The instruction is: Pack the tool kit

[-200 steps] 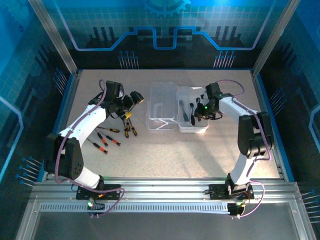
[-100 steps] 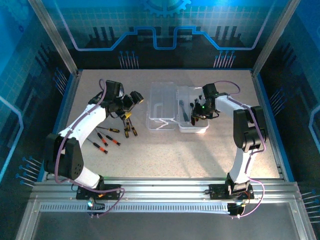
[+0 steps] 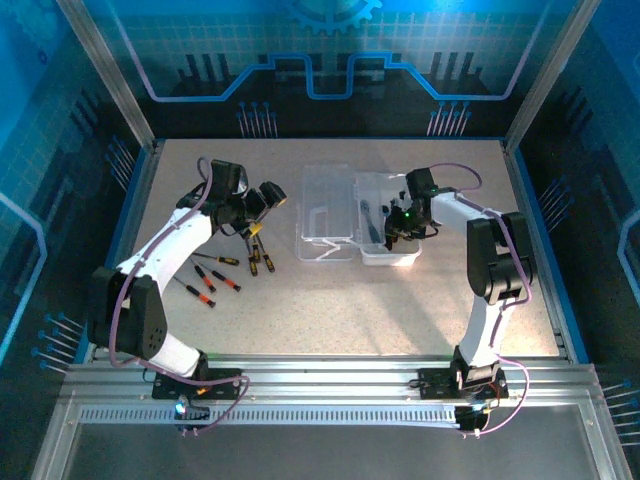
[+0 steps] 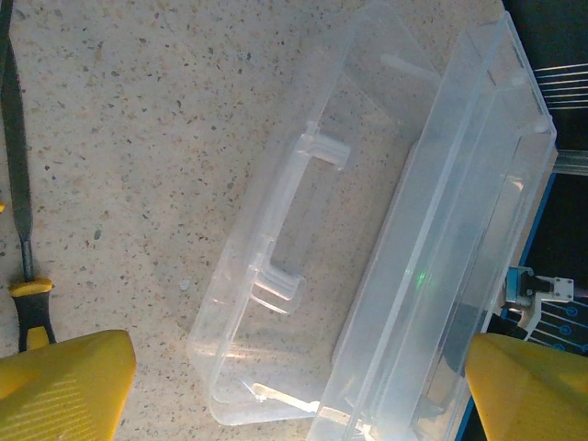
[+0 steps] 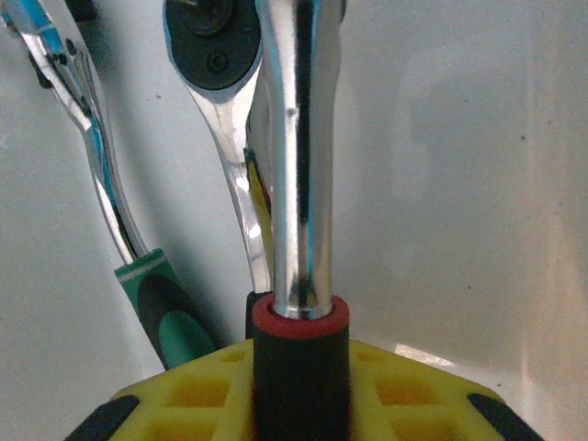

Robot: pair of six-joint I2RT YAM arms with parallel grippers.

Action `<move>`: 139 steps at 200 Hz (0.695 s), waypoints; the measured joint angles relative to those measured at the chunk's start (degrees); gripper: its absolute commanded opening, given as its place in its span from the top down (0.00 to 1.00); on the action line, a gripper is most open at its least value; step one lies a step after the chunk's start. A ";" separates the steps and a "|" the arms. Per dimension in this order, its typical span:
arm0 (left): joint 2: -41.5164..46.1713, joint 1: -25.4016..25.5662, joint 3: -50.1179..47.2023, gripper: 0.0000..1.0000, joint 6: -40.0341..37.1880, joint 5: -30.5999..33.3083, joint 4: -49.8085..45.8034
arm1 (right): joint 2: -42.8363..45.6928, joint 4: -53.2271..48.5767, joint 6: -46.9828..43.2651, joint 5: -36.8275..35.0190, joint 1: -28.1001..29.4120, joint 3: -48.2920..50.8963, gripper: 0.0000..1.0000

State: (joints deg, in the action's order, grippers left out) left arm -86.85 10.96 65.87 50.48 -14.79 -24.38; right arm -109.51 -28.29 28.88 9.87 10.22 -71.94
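Clear whitish plastic case (image 3: 325, 200), lid open, mid-worktop toward the far edge. Chrome tool with a red-collared black handle (image 5: 296, 165), now lowered into the case's right tray, stands between the fingers of the right tool (image 5: 299, 386); pinching or letting go, cannot tell. Placement judged nearly done. Left tool (image 3: 268, 196) spread, above yellow-and-black screwdrivers (image 3: 215, 278) toward the left edge.

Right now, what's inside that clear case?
The case holds chrome tools: a ratchet, a green-handled one, a red-collared one. The right tool covers whatever sits under it.
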 measured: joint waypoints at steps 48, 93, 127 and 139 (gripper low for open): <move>1.09 0.00 0.00 0.07 0.00 0.20 -0.83 | 1.42 0.07 0.42 0.20 -0.15 0.00 0.67; 2.05 -0.02 0.00 0.07 -0.02 0.46 -0.98 | 7.32 0.22 2.45 -1.18 -0.33 0.35 0.69; 2.23 -0.02 0.00 0.09 -0.02 0.57 -1.07 | 12.66 0.26 4.11 -4.46 -0.35 2.49 0.79; 2.23 -0.02 0.00 0.10 -0.04 0.59 -1.07 | 14.12 0.24 4.39 -5.49 -0.46 3.13 0.80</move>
State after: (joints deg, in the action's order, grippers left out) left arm -84.62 10.94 65.87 50.43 -14.20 -25.45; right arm -95.39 -28.05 33.28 4.38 9.76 -68.82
